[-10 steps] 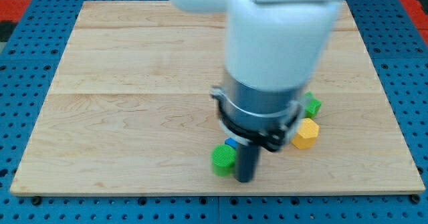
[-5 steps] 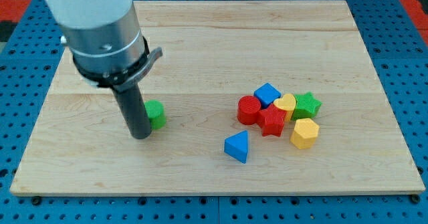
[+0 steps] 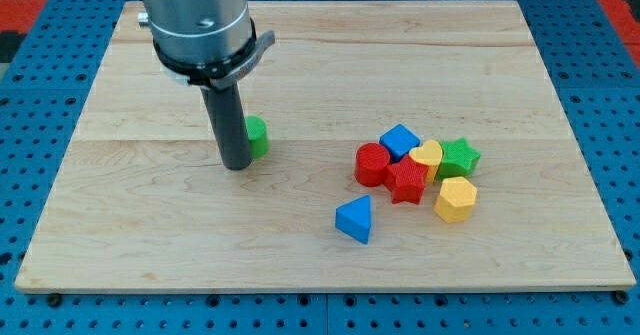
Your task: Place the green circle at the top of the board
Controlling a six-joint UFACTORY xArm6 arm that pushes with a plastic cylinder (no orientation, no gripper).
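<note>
My tip is resting on the board, touching the green circle from the view's lower left. The circle, a bright green round block half hidden behind the rod, is sitting left of centre, well apart from the other blocks.

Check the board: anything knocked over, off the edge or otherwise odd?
Nothing stands out. My tip is right beside the green circle, at its left. The blue triangle lies a little apart from the cluster of other blocks at the view's right. All blocks are on the board.
</note>
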